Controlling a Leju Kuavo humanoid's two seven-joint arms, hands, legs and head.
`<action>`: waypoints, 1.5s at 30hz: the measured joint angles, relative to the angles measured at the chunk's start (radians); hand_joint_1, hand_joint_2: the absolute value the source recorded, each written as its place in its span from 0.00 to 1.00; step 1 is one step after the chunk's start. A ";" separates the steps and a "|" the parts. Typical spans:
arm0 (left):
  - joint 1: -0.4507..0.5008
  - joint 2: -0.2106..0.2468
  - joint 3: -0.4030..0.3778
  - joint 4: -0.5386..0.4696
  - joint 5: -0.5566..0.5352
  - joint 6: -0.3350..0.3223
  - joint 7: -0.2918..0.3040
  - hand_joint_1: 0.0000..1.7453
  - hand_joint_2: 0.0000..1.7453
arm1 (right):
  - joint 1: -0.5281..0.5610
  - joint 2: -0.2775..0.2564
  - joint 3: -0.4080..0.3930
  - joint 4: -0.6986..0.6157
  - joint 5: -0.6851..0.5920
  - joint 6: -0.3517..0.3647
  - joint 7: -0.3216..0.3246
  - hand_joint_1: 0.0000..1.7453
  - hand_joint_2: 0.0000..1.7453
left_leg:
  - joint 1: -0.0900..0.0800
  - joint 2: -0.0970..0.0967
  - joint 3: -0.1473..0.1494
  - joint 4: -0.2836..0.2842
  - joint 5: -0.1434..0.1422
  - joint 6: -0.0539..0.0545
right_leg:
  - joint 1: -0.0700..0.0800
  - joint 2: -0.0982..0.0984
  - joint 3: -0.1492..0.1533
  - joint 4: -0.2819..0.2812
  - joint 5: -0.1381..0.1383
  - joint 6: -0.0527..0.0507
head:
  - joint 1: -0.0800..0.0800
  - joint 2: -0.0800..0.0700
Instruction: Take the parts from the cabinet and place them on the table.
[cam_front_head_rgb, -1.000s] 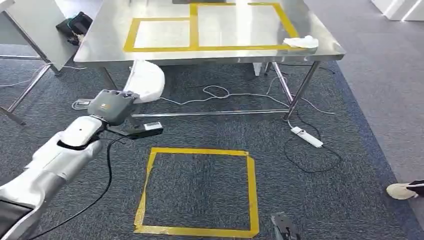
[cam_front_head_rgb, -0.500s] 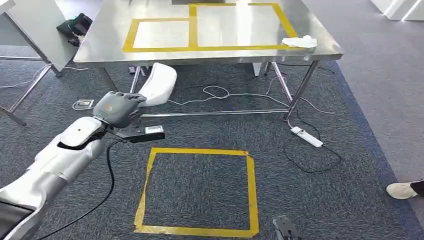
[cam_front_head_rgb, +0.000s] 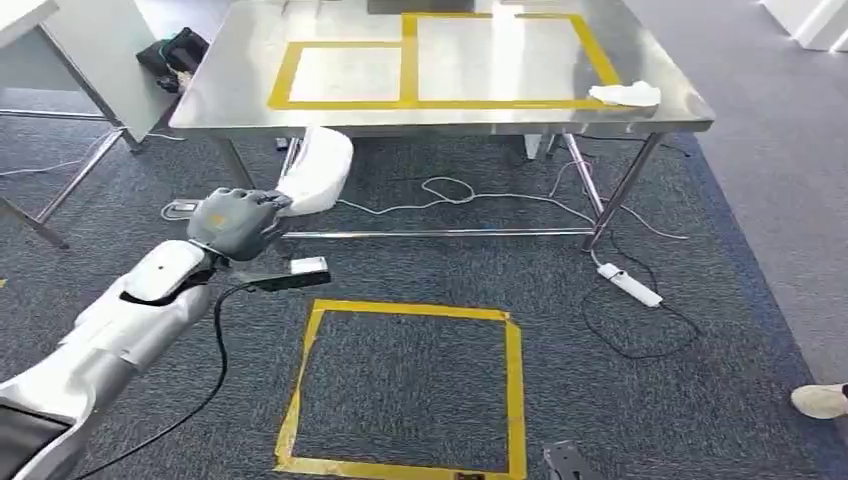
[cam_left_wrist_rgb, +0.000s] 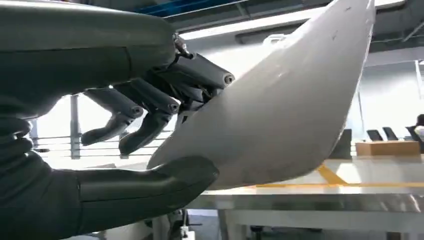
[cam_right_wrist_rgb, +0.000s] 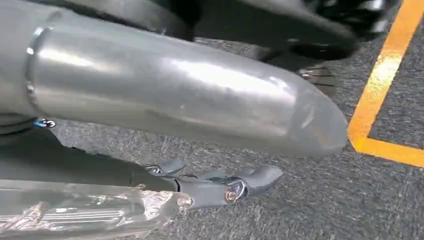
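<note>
— What's nearest on my feed?
— A yellow tape square (cam_front_head_rgb: 405, 385) on the carpet. Right hand (cam_right_wrist_rgb: 220, 187) hangs over it; that hand is empty.
— And the left hand (cam_front_head_rgb: 232, 222)?
— Thumb and fingers clasp the white part (cam_front_head_rgb: 316, 170), just before the steel table (cam_front_head_rgb: 250, 72) edge.
</note>
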 joint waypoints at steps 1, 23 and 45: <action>0.005 0.000 0.000 0.000 -0.003 0.006 0.003 0.96 1.00 | 0.002 -0.003 -0.001 0.000 0.002 -0.001 0.000 0.00 0.00 | 0.002 -0.001 0.014 0.001 -0.006 -0.009 | -0.001 0.000 0.033 -0.082 0.039 -0.002 | 0.001 0.000; 0.011 0.024 0.035 -0.005 0.000 0.052 0.032 0.96 1.00 | -0.009 -0.010 -0.013 -0.002 0.017 0.002 -0.003 0.00 0.00 | 0.008 0.023 -0.110 -0.016 0.093 -0.038 | 0.004 0.004 0.312 -0.290 -0.034 -0.014 | -0.006 0.000; 0.047 0.020 0.057 -0.001 -0.002 0.058 0.028 0.96 1.00 | 0.008 -0.011 -0.023 0.003 0.018 0.000 -0.004 0.00 0.00 | 0.015 0.017 -0.132 0.270 -0.166 -0.084 | 0.004 0.013 0.171 -0.307 0.094 -0.067 | -0.006 0.000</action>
